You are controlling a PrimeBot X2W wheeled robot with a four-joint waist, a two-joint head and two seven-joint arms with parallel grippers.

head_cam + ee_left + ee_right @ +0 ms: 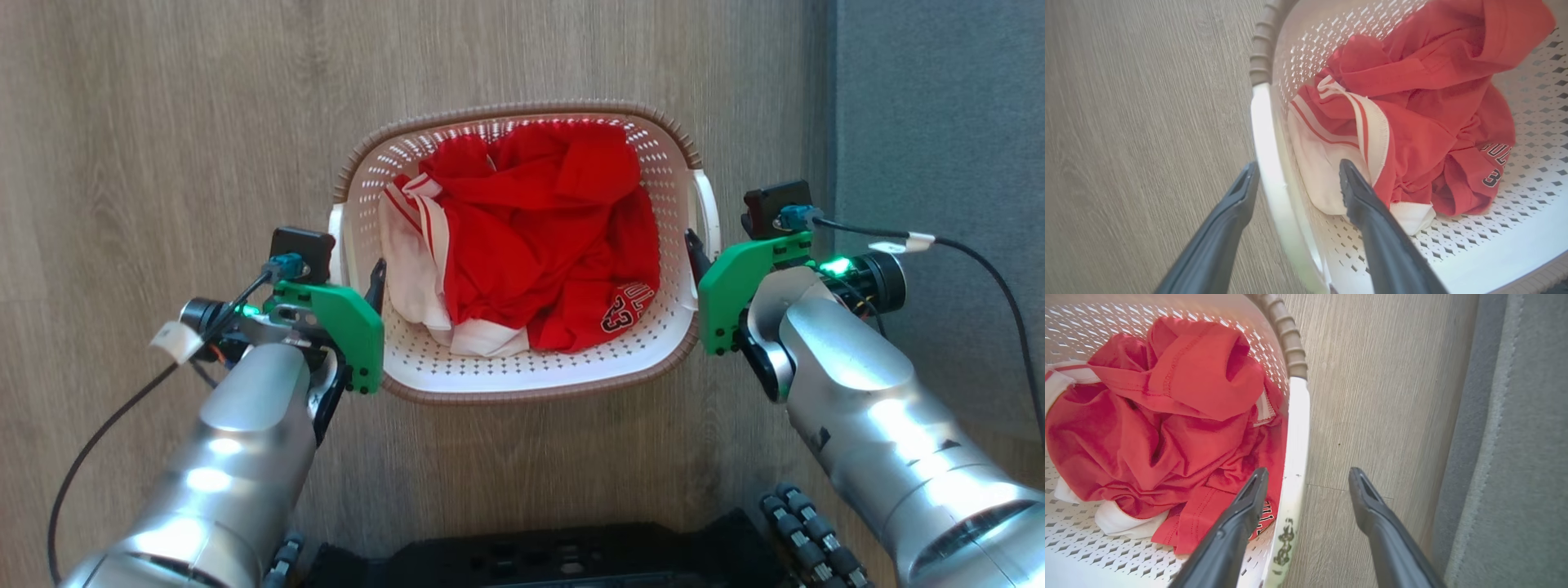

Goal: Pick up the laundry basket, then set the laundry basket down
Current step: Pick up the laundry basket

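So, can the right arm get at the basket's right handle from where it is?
Probably yes: the right gripper is open and its fingers sit either side of the white handle, with nothing between.

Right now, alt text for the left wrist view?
The left claw, open, straddles the white side handle of the laundry basket. One finger is outside over the wood-look floor, the other inside by the red and white clothes crumpled in the basket.

Left hand (pixel 1297 166), right hand (pixel 1308 473), both spread wide.
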